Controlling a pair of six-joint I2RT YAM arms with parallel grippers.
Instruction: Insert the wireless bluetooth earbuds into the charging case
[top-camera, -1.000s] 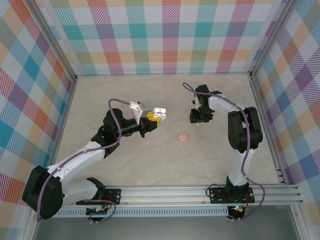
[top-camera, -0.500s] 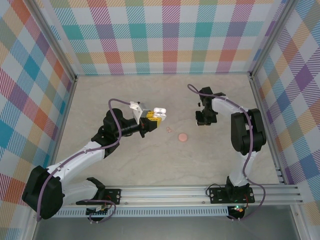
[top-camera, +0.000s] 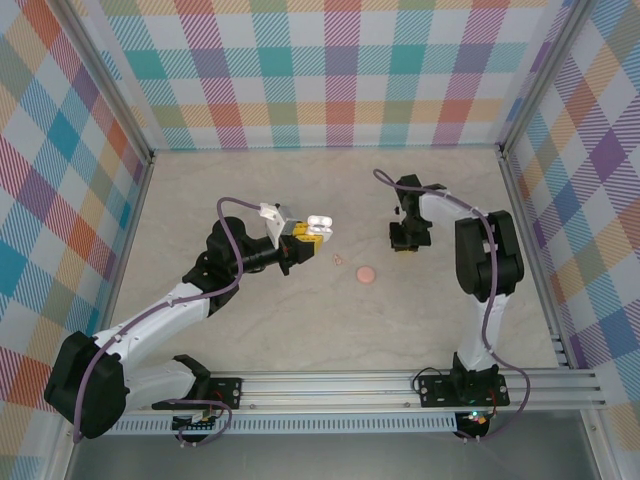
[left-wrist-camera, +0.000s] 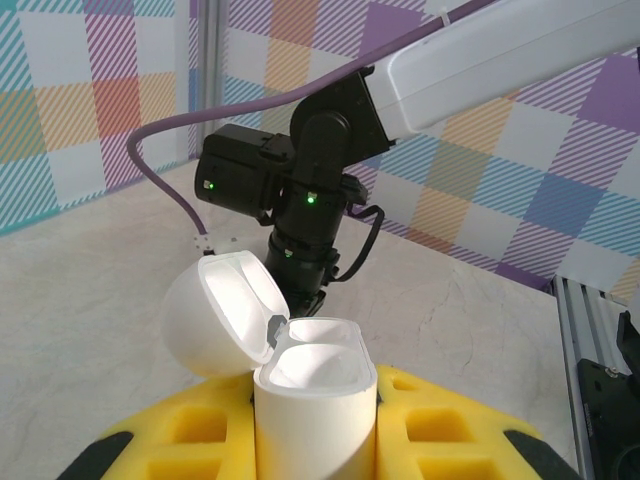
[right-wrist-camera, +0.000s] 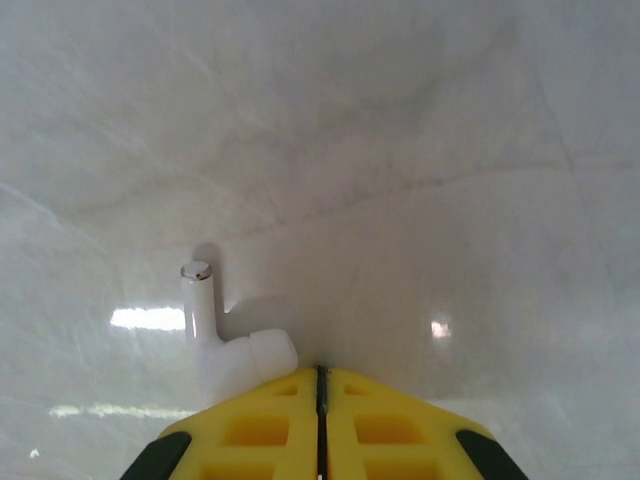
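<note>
Tabletop (right-wrist-camera: 450, 150) otherwise bare around right end effector (right-wrist-camera: 320, 390), closed empty beside earbud (right-wrist-camera: 225, 345); left end effector (top-camera: 311, 232) clamps charging case (left-wrist-camera: 315, 395).

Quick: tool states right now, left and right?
Left tool: shut on the case, lid open.
Right tool: shut, pads together; an earbud lies just beside them, not between.

The charging case (left-wrist-camera: 315, 420) is smooth, glossy white plastic. The earbud (right-wrist-camera: 225, 352) is the same, with a metallic stem tip. The tabletop (right-wrist-camera: 420, 150) is smooth, faintly shiny and marble-patterned. The right jaws' pads (right-wrist-camera: 250, 435) look matt yellow.
</note>
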